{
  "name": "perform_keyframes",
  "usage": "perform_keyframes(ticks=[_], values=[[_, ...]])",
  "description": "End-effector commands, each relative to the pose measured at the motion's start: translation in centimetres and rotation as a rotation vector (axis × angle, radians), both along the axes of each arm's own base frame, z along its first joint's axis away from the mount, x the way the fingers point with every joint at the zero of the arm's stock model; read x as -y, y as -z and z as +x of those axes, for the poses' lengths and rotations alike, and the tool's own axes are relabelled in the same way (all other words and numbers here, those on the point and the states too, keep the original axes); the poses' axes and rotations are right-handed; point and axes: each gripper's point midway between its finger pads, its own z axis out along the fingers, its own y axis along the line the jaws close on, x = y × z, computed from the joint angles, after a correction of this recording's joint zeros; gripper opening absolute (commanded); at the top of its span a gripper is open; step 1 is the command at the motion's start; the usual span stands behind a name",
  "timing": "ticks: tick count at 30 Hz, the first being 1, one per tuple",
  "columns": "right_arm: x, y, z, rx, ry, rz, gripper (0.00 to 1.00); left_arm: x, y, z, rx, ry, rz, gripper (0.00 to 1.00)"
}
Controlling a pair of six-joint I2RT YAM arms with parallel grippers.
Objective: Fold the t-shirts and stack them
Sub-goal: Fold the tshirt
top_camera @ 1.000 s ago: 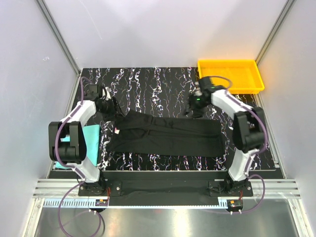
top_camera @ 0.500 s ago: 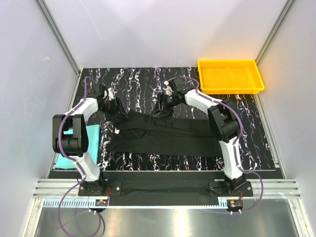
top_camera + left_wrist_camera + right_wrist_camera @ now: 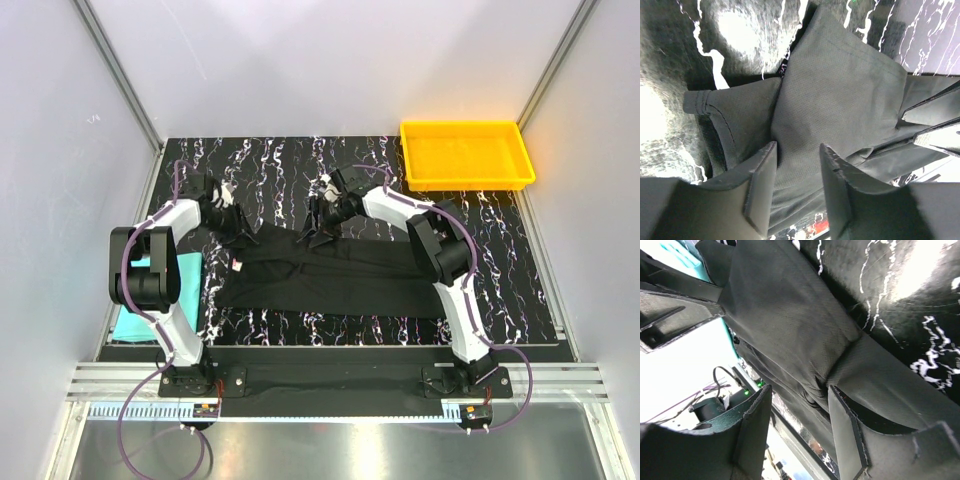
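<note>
1. Two grippers sit at the black t-shirt [image 3: 340,282], which lies lengthwise across the middle of the table [image 3: 280,165].
2. Left gripper [image 3: 240,235] and right gripper [image 3: 316,226] each hold their jaws apart over its far edge.
3. Teal t-shirt [image 3: 188,268] lies at the table's left edge.

The top view is bright and even, with soft shadows. In both wrist views the table [image 3: 735,30] shows white glare (strongest near the edges), and the near fingers [image 3: 760,190] look blurred.
</note>
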Motion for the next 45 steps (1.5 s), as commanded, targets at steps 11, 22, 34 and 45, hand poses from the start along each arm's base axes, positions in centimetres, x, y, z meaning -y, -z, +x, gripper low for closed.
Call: perform_keyframes(ticks=[11,22,34,45], values=[[-2.3,-0.9,-1.3,-0.032,-0.046,0.075,0.55,0.3,-1.6,-0.5,0.047,-0.006,-0.038,0.27],[-1.8,-1.5,-1.9,-0.031,-0.033,0.071,0.55,0.3,-1.7,-2.5,0.039,-0.011,-0.036,0.19],[-1.2,-0.9,-2.2,-0.023,-0.026,0.049,0.55,-0.3,-0.8,-4.8,0.015,-0.023,-0.006,0.14],[-1.5,-1.3,-2.2,-0.016,-0.046,0.066,0.56,-0.7,-1.2,-5.2,0.025,-0.034,0.003,0.06]])
